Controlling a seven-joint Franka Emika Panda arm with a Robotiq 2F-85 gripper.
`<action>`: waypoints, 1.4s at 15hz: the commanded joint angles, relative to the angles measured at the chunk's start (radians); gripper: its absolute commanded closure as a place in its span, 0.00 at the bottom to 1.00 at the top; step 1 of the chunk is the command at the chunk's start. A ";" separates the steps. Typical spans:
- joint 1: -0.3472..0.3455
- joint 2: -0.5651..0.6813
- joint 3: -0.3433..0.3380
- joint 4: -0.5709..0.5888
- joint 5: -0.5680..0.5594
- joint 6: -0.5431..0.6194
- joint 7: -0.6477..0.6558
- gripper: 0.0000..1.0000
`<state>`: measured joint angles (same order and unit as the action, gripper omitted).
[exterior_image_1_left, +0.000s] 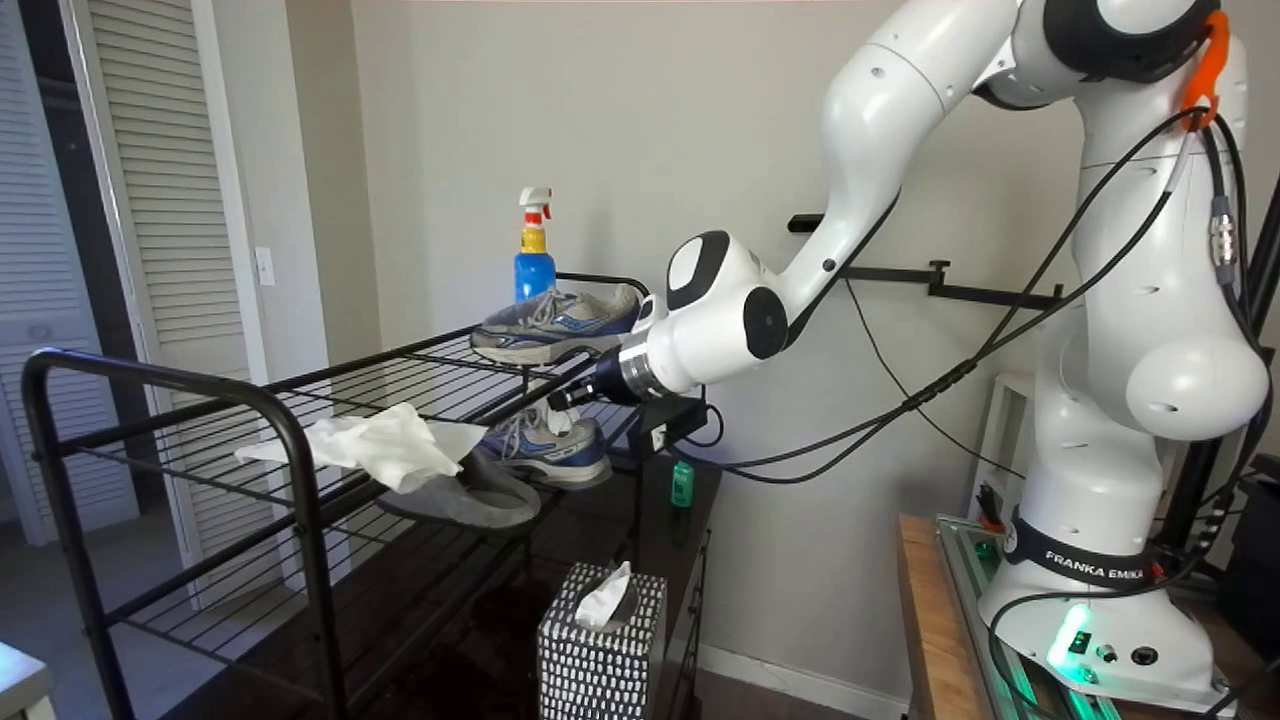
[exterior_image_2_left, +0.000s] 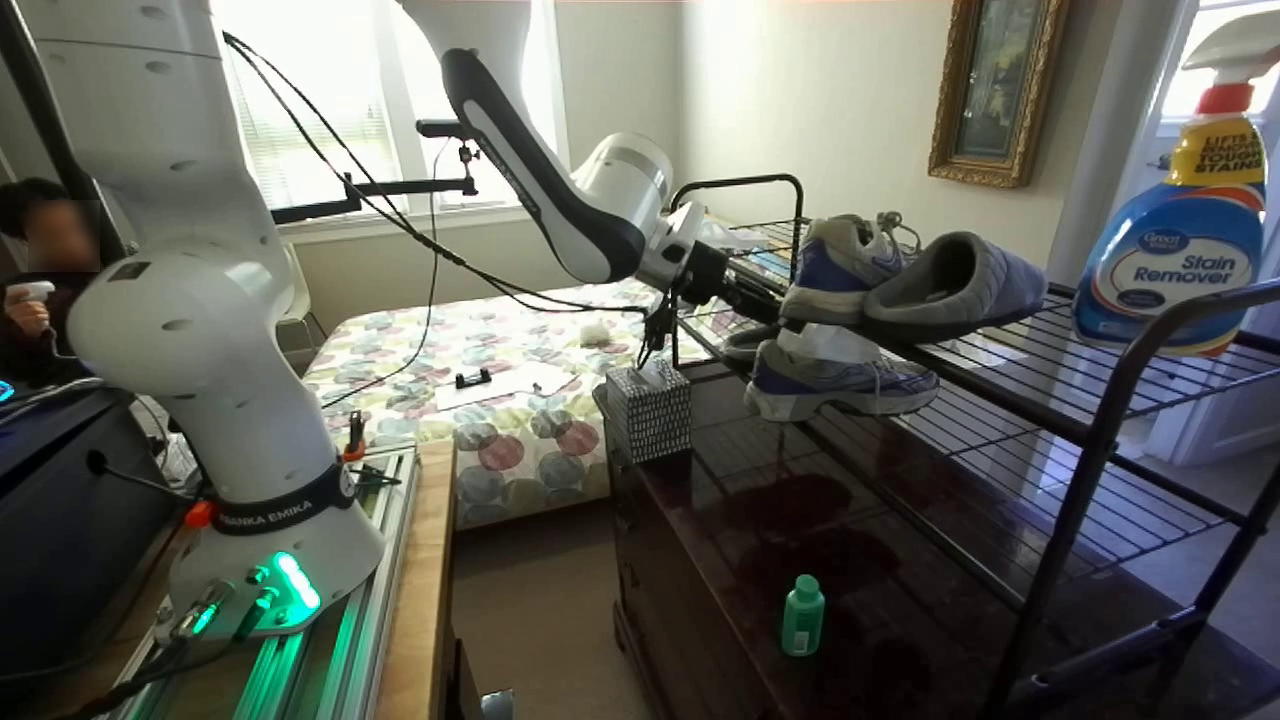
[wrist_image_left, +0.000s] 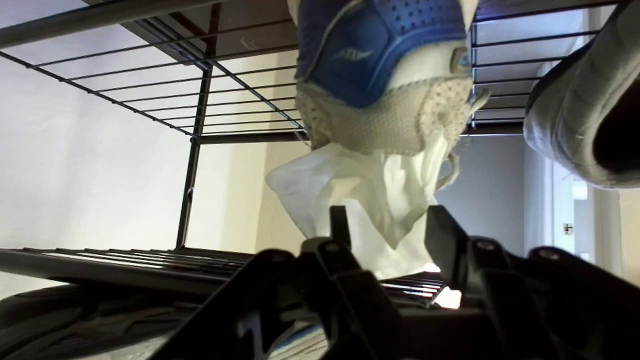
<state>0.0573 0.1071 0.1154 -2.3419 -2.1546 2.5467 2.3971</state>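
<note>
Gaping, the claw (wrist_image_left: 389, 220) faces white tissue (wrist_image_left: 357, 192) poking from a sneaker (wrist_image_left: 380, 90); a patterned box (exterior_image_1_left: 598, 655) holds more

Crumpled white tissue (wrist_image_left: 370, 200), loose pointed folds, poking out of a blue-and-gray sneaker (wrist_image_left: 360, 85)

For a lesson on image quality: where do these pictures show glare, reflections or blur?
In an exterior view, the large window is washed out by daylight and the dark dresser top shows murky reflections; in both exterior views, the green base light glares; in the wrist view, the gripper is dark and slightly soft before the brighter white tissue.
</note>
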 joint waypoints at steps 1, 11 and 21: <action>-0.030 0.039 -0.014 0.074 -0.027 0.135 0.001 0.84; -0.091 0.063 -0.053 0.159 -0.022 0.382 -0.010 1.00; -0.173 -0.169 -0.041 0.125 -0.265 0.759 0.260 1.00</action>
<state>-0.0965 0.0392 0.0591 -2.2238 -2.3308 3.1871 2.5432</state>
